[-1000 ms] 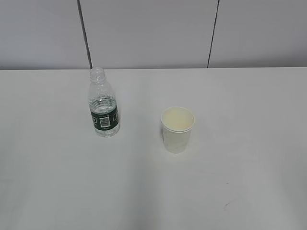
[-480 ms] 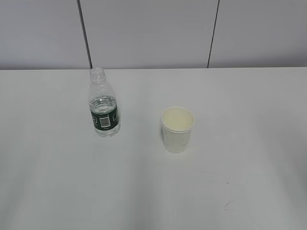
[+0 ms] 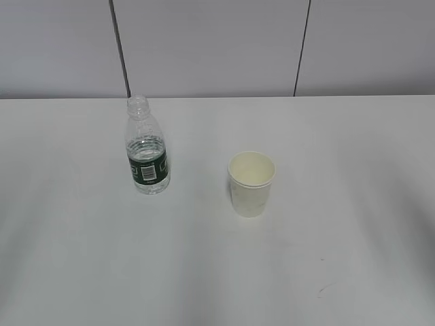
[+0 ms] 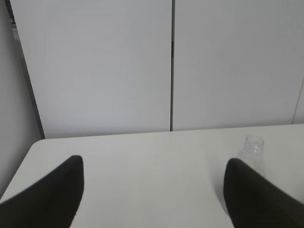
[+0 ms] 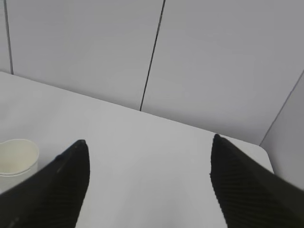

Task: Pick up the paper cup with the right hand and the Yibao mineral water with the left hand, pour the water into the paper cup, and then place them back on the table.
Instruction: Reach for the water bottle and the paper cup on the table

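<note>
The Yibao mineral water bottle [image 3: 147,147], clear with a dark green label and no cap, stands upright on the white table [image 3: 340,136] at left of centre. The white paper cup [image 3: 251,183] stands upright to its right. Neither arm shows in the exterior view. In the left wrist view my left gripper [image 4: 153,164] is open and empty, and the bottle's top [image 4: 251,153] shows just behind its right finger. In the right wrist view my right gripper [image 5: 149,145] is open and empty, and the cup [image 5: 18,159] sits to the left, beyond its left finger.
A grey panelled wall [image 3: 217,47] with dark vertical seams stands behind the table. The table's far left corner [image 4: 40,142] shows in the left wrist view and its far right corner [image 5: 263,152] in the right wrist view. Small dark scuffs [image 3: 325,288] mark the front right.
The bottle and cup have not moved. Soft shadows have spread over the front of the table at both sides.
</note>
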{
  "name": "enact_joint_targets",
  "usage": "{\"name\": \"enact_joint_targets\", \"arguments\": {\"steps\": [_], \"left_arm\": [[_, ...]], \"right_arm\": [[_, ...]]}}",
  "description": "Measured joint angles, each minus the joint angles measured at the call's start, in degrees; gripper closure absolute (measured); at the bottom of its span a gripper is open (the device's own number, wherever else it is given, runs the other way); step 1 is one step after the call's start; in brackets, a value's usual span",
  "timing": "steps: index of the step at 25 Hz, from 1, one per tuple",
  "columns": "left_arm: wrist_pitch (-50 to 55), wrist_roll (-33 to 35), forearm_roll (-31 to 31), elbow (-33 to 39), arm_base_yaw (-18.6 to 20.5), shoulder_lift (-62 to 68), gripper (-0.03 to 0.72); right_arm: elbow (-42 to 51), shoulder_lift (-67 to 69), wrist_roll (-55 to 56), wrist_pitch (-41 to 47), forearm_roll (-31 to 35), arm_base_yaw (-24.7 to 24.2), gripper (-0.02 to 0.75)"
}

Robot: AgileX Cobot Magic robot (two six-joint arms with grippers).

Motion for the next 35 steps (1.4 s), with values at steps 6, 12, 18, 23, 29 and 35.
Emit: {"name": "enact_joint_targets", "arguments": {"steps": [6,12,18,23,29,35], "left_arm": [[-22.3,0.0,-0.8,1.5,0.0,20.5,0.141],[-34.9,0.0,-3.1,1.5,0.0,38.4,0.146],[-44.3,0.0,-3.2,1.5,-0.2,51.5,0.155],[-48.0,0.0,-2.9,1.5,-0.2,59.3,0.155],[-52.9,-0.1,0.7,1.5,-0.2,65.7,0.165],[-61.7,-2.6,5.0,1.5,-0.2,74.3,0.170]], "right_arm": [[0.0,12.3,0.0,-10.6,-0.1,0.4,0.150],[0.0,24.5,1.0,-21.0,-0.2,0.4,0.150],[0.0,38.1,4.7,-30.9,-0.6,0.4,0.150],[0.0,49.4,5.2,-39.8,-3.9,0.4,0.150],[2.4,58.8,6.2,-54.3,-5.5,0.4,0.150],[6.2,67.1,8.7,-66.6,-7.9,0.4,0.150]]}}
